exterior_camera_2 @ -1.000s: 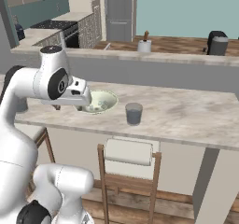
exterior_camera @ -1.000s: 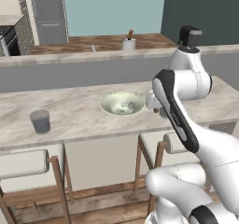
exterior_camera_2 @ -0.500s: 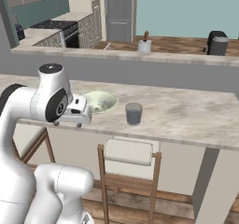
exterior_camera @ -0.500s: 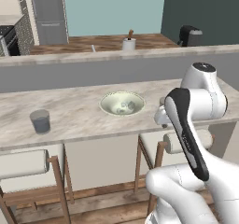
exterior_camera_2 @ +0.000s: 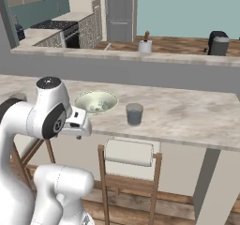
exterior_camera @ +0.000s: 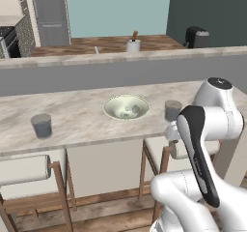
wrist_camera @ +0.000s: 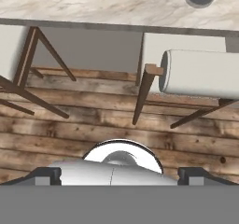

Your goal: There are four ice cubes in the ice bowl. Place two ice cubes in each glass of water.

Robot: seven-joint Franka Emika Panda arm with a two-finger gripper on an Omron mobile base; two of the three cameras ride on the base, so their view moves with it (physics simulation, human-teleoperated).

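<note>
Two short clear grey tumblers of bluish water stand on the marbled beige desk (exterior_camera: 82, 115) in the left base view, one (exterior_camera: 42, 125) near its left end, the other (exterior_camera: 172, 110) just right of the wide, shallow cream-green ice bowl (exterior_camera: 126, 107). Tiny whitish ice cubes (exterior_camera: 129, 111) lie inside that bowl. A white mug with a brown stick (exterior_camera: 133, 44) sits on the far wooden counter.

From the right base view, the bowl (exterior_camera_2: 96, 101) lies left of one tumbler (exterior_camera_2: 134, 114).

Along the hand view, the end effector (wrist_camera: 119, 175) points down at the wooden plank floor (wrist_camera: 93, 125) beside a white-cushioned stool (wrist_camera: 196, 73), its dark tips spread wide, holding nothing.
</note>
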